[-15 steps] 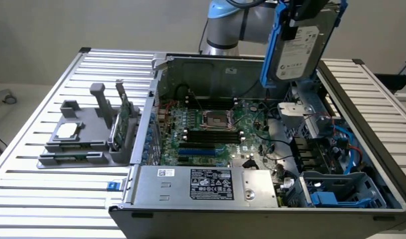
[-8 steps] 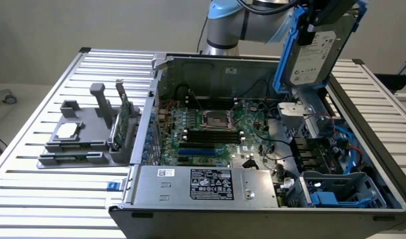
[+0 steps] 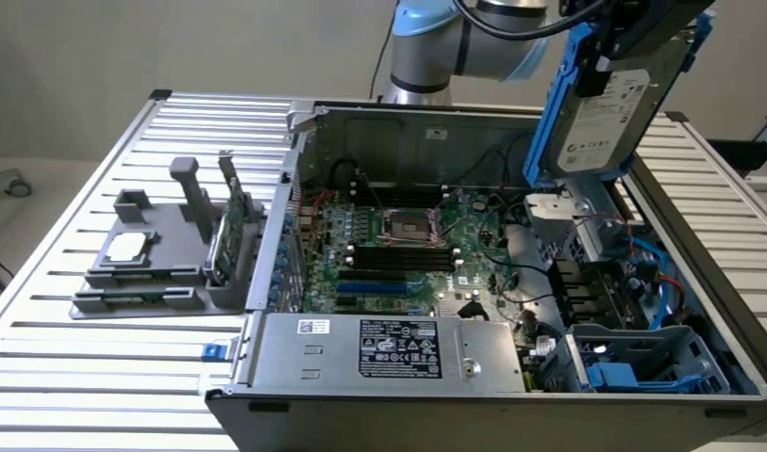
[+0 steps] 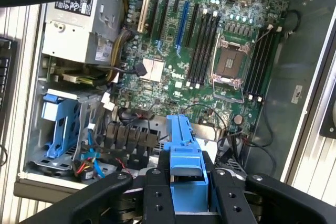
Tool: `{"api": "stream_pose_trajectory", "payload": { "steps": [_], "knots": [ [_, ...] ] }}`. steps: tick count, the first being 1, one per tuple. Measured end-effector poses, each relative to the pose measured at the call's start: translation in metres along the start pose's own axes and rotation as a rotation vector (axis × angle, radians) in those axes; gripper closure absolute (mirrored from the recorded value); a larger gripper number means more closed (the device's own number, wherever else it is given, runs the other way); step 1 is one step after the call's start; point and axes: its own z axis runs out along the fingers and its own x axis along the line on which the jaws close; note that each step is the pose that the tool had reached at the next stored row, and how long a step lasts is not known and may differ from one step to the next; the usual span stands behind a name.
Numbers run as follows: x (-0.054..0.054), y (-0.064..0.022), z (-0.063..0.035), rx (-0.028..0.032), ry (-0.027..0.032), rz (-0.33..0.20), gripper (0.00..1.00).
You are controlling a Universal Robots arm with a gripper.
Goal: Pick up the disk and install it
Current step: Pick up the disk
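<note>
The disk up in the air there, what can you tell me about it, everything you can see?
The disk is a flat silver-grey metal slab with a white barcode label on its face and a blue plastic carrier along its edges. It hangs nearly upright, slightly tilted, above the open computer case, on the exterior view's right. The claw grips it by its upper end; its lower end appears clear of the case.
</note>
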Motion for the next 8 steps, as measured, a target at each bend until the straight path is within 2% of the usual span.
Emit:
{"api": "stream_pose_trajectory", "payload": {
  "steps": [2,8],
  "knots": [
    [0.005,-0.001,0.0,-0.0008,-0.0002,0.0,0.67],
    [0.022,-0.0126,0.0003,-0.0024,-0.0005,0.0,0.67]
  ]
}}
